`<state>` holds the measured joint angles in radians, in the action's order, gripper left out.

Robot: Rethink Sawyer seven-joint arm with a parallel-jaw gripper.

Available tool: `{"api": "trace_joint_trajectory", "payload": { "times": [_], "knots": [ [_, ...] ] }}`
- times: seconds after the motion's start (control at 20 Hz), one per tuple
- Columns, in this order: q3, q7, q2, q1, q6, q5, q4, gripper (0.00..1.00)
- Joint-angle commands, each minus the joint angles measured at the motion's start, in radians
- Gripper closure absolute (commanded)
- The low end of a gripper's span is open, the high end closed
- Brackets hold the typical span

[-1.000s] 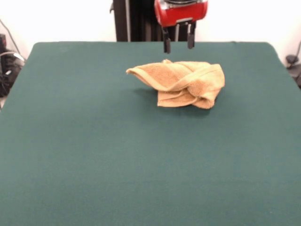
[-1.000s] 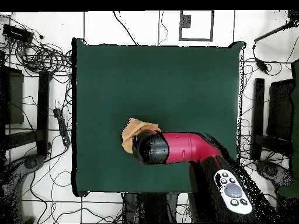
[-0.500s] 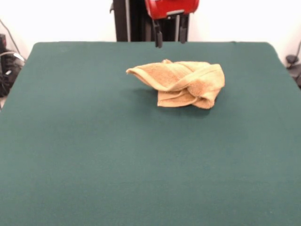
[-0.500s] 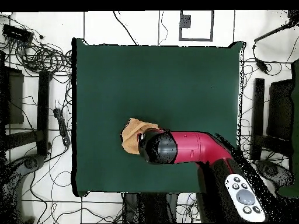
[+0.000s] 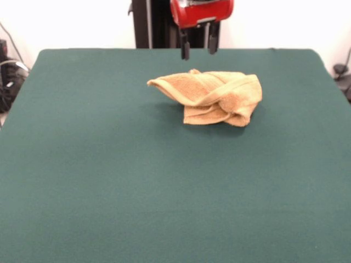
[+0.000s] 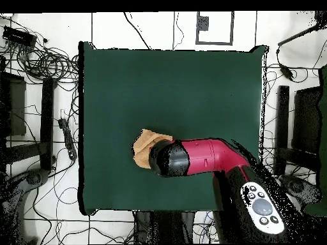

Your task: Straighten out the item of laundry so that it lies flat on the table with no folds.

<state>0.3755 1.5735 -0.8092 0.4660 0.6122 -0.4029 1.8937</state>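
Still crumpled, mustard-tan towel [image 5: 211, 97] bunched in folds, green table [image 5: 109, 181]

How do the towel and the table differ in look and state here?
The towel is mustard-tan terry, the table plain dark green. The towel is small and covers little of the far larger table. The towel is bunched in overlapping folds; the table's cloth lies smooth and flat. Both are fabric surfaces, and the open gripper touches neither.
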Motion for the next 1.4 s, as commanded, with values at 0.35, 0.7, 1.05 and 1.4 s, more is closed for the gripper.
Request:
{"api": "trace_joint_trajectory", "payload": {
  "times": [0.35,0.7,1.05,1.4],
  "knots": [
    [0.119,-0.148,0.063,-0.031,0.095,-0.087,-0.057,0.0],
    [0.148,-0.175,0.072,-0.015,0.125,-0.093,-0.064,0.0],
    [0.17,-0.196,0.081,-0.006,0.153,-0.1,-0.071,0.0],
    [0.2,-0.226,0.086,0.007,0.178,-0.119,-0.075,0.0]
  ]
}}
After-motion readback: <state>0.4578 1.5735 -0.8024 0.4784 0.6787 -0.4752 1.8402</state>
